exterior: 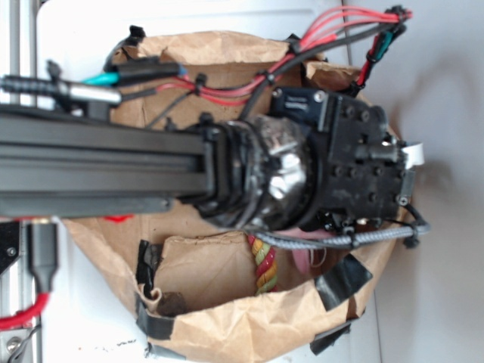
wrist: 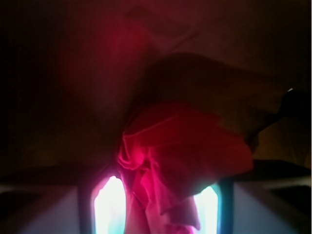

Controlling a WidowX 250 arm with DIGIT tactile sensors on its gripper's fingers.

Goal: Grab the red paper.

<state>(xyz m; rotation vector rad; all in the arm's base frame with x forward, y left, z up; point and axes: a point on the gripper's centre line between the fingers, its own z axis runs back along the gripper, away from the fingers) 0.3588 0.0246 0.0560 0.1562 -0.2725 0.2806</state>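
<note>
In my wrist view the red paper (wrist: pixel 180 156) is a crumpled wad that runs mostly up and down, its narrow end hanging low between the two glowing fingers (wrist: pixel 109 204), which sit close on each side, so my gripper (wrist: pixel 158 207) looks closed on it. It is dark there, and the brown paper bag (exterior: pixel 227 318) around the wad is blurry. From outside, my arm (exterior: pixel 113 162) reaches across the bag and hides the wad; a twisted rope (exterior: pixel 265 265) and a pink thing show below it.
</note>
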